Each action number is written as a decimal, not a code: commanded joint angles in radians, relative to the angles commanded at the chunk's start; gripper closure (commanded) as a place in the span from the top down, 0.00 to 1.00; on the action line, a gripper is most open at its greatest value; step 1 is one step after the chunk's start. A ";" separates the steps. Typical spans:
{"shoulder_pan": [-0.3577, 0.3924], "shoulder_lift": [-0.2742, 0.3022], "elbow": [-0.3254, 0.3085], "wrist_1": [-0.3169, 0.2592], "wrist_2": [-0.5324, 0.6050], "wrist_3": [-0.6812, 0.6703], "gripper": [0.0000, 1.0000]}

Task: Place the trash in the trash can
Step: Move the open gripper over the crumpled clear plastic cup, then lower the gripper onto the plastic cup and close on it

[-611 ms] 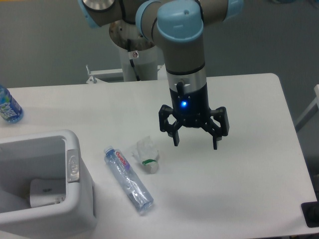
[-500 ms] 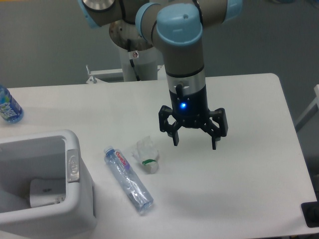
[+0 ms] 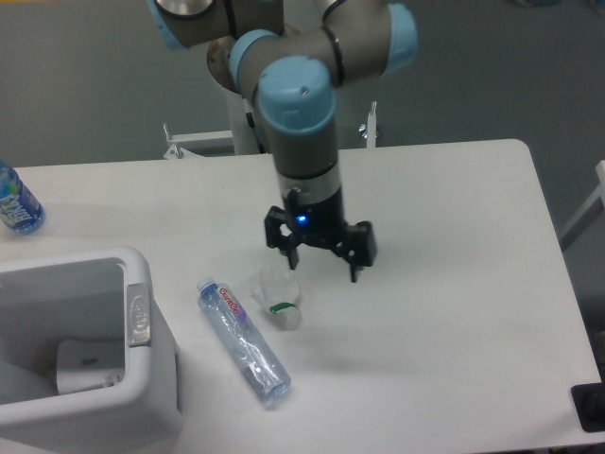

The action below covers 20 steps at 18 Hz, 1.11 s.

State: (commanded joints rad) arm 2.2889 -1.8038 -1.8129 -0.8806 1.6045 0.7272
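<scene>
The gripper (image 3: 323,264) hangs near the middle of the frame, pointing down at the white table (image 3: 454,312), with its two black fingers spread wide and nothing between them. A small blue light glows on the gripper body just above the fingers. The left-hand finger in the picture sits just above the upper edge of the wrapper (image 3: 278,296), while the other finger stands out to the right over bare tabletop; the finger does not touch the wrapper. The wrapper is a small crumpled whitish lump with a green mark on its lower side, lying just left of centre. Just beside it, to the lower left, the clear bottle (image 3: 242,340) lies on its side, running diagonally from its red-lettered label at the upper left down to its lower right end; the two pieces are close together but contact between them is not clear. The trash can (image 3: 142,378) fills the lower left corner of the frame, a boxy white bin with thick walls and a grey tab on its rim facing the bottle, and a pale object rests inside it. At the left edge, well apart from everything else, part of a blue-labelled bottle (image 3: 15,200) shows on the table.
</scene>
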 joint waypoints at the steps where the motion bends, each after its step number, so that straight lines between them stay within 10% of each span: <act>1: -0.014 -0.006 -0.031 0.003 0.000 -0.005 1.00; 14: -0.081 -0.138 -0.065 0.015 0.005 -0.011 0.99; 20: -0.074 -0.143 -0.049 0.026 0.051 -0.041 0.03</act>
State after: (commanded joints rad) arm 2.2150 -1.9466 -1.8623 -0.8544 1.6551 0.6857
